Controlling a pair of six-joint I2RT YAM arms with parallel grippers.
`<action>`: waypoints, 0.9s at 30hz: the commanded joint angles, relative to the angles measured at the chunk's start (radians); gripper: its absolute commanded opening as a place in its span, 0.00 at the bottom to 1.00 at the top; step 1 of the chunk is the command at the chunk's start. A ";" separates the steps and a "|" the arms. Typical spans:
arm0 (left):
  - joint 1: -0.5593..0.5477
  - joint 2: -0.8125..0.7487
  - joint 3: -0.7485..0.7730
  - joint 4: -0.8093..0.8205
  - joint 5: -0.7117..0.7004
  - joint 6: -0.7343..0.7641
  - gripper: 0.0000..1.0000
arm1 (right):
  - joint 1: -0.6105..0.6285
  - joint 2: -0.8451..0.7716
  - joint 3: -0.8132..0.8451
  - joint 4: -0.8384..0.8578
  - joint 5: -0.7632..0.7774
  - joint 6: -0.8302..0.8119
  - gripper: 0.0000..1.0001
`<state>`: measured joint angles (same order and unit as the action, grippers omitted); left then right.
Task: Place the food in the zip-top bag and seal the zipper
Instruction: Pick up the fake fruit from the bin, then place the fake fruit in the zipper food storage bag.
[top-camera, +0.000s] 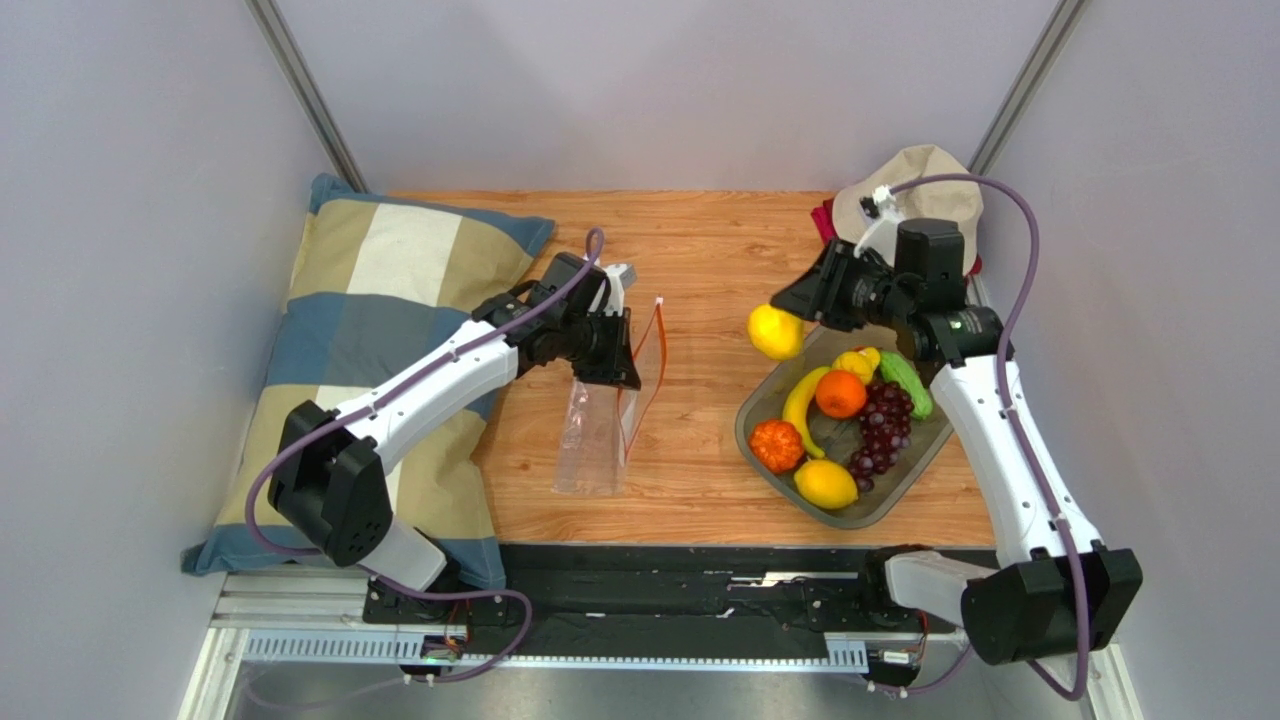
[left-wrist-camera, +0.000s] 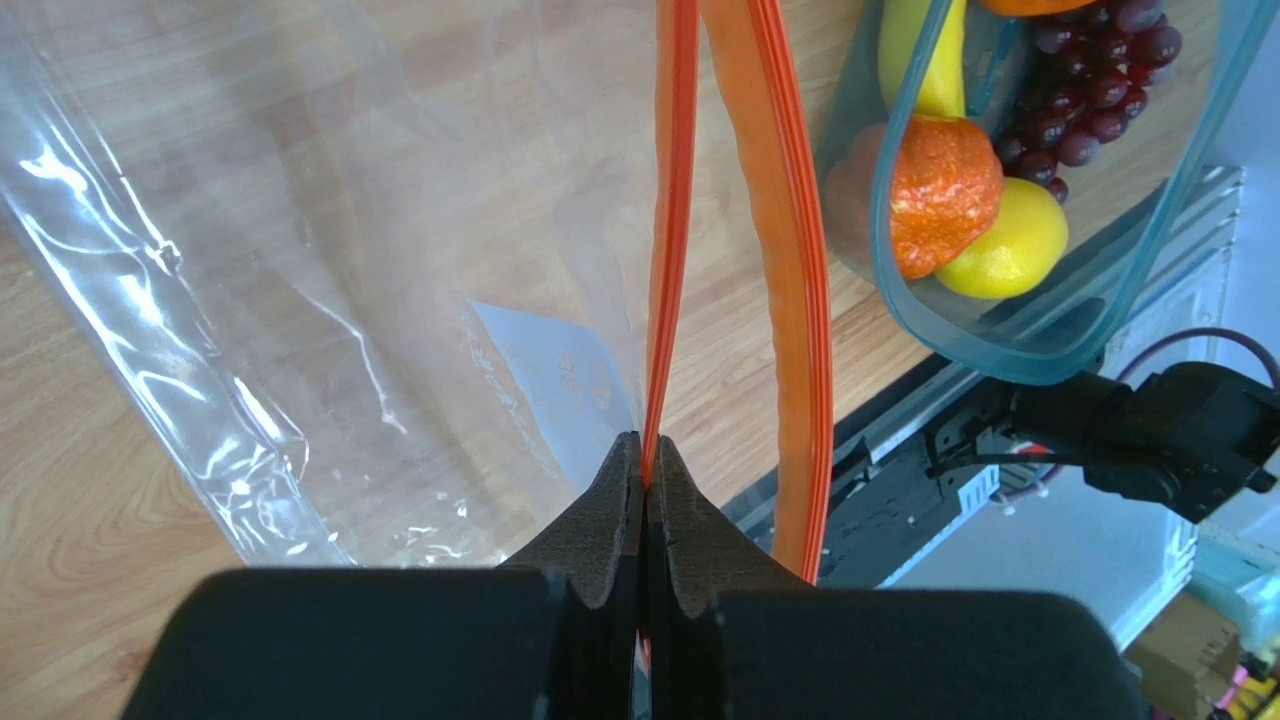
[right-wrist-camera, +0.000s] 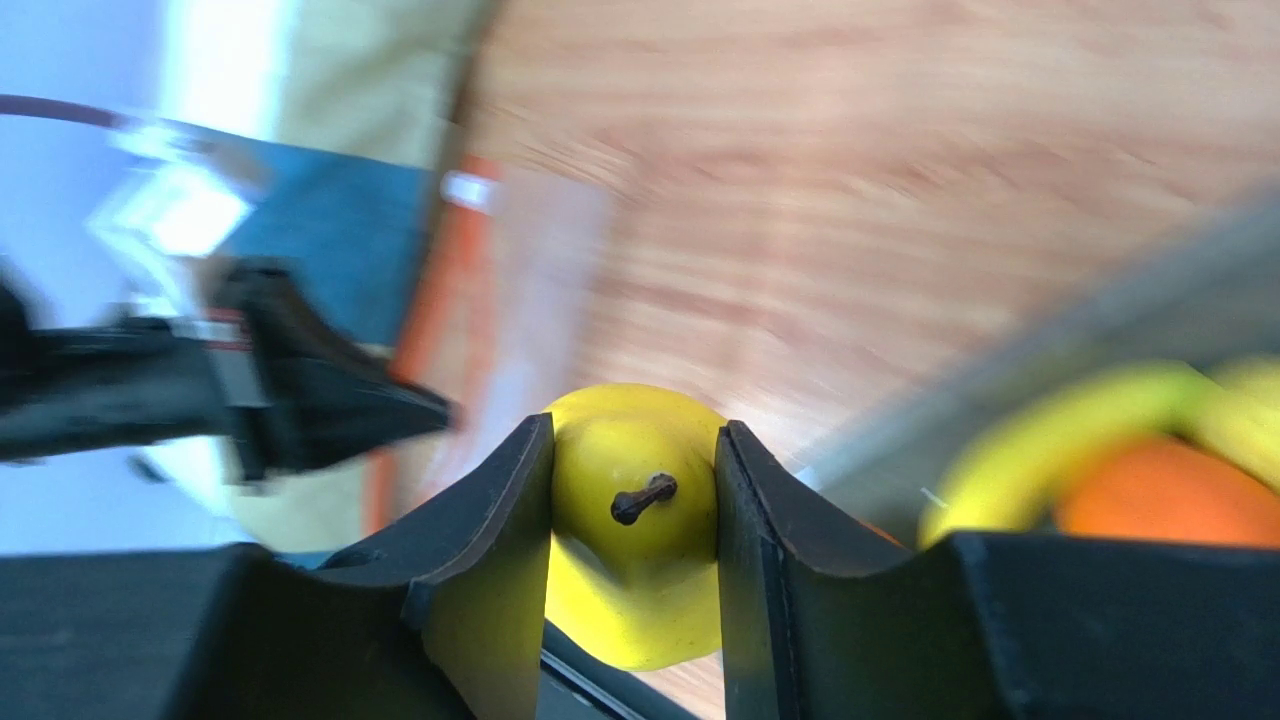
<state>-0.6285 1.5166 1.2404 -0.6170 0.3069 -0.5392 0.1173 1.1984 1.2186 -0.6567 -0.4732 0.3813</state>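
Closest to the left wrist lens, the left gripper (left-wrist-camera: 643, 447) has its black pads pressed flat together on the orange-red zipper (left-wrist-camera: 672, 225). It pinches one lip of the strip while the other lip bows away to the right, so the mouth of the zip-top bag (left-wrist-camera: 301, 330) stands parted. That same view gives me the bag's clear film and white label over the wooden table (left-wrist-camera: 90, 495). It also shows a corner of the tray (left-wrist-camera: 1052, 323) holding the pumpkin (left-wrist-camera: 939, 173), lemon (left-wrist-camera: 1014, 240), grapes (left-wrist-camera: 1089, 90) and one end of the banana (left-wrist-camera: 924, 53). The top camera tells me what neither wrist does: the bag is lifted at its mouth edge near the table's middle, with its lower end on the wood just beside a checked pillow (top-camera: 376, 300). It is well apart from the tray on the right, where an orange (top-camera: 840, 393) and a green piece (top-camera: 905, 383) also lie. I read the right gripper (right-wrist-camera: 634, 432) best from its own wrist: jaws partly open and clamped on either side of the yellow pear (right-wrist-camera: 639, 570), stem toward the lens. Overhead, that pear is held above the table between tray and bag, just outside the tray's rim. The right wrist picture is smeared, so the white fleck on the orange strip there may be the slider (right-wrist-camera: 469, 188), but I cannot be sure.
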 joint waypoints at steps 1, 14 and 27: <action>0.003 0.014 0.062 0.019 0.052 -0.024 0.00 | 0.119 0.012 0.039 0.325 0.004 0.307 0.00; 0.058 0.020 0.053 0.043 0.136 -0.061 0.00 | 0.317 0.266 -0.042 0.644 -0.097 0.813 0.00; 0.092 0.005 0.027 0.079 0.222 -0.084 0.00 | 0.347 0.339 -0.083 0.491 0.051 0.573 0.00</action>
<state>-0.5362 1.5406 1.2648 -0.5888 0.4690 -0.6052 0.4503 1.5486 1.1412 -0.0971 -0.5171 1.0973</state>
